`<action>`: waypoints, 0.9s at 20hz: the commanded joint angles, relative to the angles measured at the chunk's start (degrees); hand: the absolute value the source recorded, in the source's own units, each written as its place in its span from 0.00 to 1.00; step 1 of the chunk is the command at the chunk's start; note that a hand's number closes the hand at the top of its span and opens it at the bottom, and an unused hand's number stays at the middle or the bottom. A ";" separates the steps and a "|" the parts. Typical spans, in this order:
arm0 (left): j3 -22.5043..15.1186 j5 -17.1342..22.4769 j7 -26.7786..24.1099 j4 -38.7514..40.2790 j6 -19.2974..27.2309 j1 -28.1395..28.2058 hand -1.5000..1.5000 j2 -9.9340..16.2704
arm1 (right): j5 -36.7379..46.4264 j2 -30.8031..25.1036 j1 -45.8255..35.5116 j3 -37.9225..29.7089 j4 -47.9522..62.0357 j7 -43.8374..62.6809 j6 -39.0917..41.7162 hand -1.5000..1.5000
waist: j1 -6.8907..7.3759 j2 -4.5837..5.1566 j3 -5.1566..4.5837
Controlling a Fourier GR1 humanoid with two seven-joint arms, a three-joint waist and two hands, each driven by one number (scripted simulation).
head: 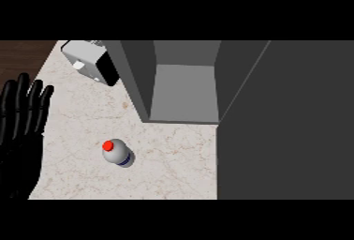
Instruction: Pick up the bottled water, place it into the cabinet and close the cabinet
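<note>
Left hand (21,126) spread at the edge; bottled water (117,152) stands before the open cabinet (181,86).

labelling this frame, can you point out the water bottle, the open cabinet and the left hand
water bottle (118,153): head view, on its white body below the red cap
open cabinet (181,91): head view, on its bare inner floor
left hand (19,140): head view, on the palm
</note>
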 commanded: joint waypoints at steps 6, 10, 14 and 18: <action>-7.70 -13.85 0.09 -12.11 10.79 13.92 0.00 -4.82 | 3.60 -1.04 10.58 4.06 -11.94 1.28 1.39 0.00 | -1.21 0.54 2.03; -14.30 -4.19 8.34 -16.40 15.52 18.31 0.00 -4.90 | -3.04 -3.11 11.17 9.05 -11.83 4.02 8.62 0.00 | -0.73 0.59 2.03; -19.16 -9.25 10.55 -19.95 19.51 19.76 0.00 -4.93 | 3.28 0.41 9.08 16.34 -13.96 8.32 5.09 0.00 | -0.76 0.81 1.98; -29.81 -17.47 9.27 -19.72 24.46 23.63 0.00 -4.94 | -0.02 -1.55 14.34 14.84 -22.40 12.11 6.32 0.00 | -1.10 0.71 2.01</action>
